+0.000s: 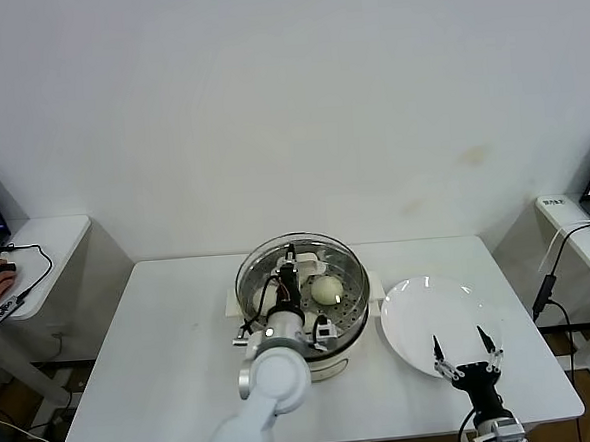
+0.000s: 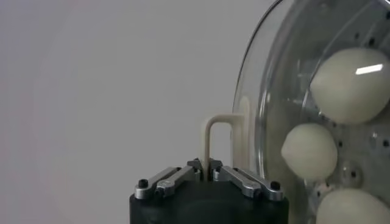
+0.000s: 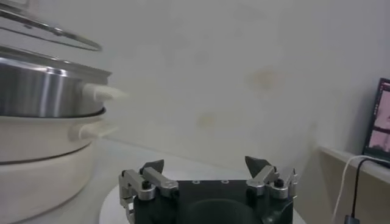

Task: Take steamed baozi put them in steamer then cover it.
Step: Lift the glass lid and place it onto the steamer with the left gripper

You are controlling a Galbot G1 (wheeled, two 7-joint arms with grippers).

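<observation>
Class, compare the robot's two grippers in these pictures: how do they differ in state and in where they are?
The left gripper is shut on the cover's handle, over the steamer; the right gripper is open and holds nothing. The left is at work holding the cover; the right waits above the white plate. Both have metal-linked black fingers.

Shiny stainless-steel steamer (image 1: 352, 296), clear glass cover (image 2: 286, 91) with glossy cream plastic handle (image 2: 220, 137), smooth matt baozi (image 2: 352, 85), glossy white plate (image 1: 422, 323)

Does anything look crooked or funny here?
Yes. The round clear glass lid sits tilted above the shiny steel steamer pot instead of lying flat on its rim. The left claw is shut on its cream-white handle. The cream-white buns are inside.
</observation>
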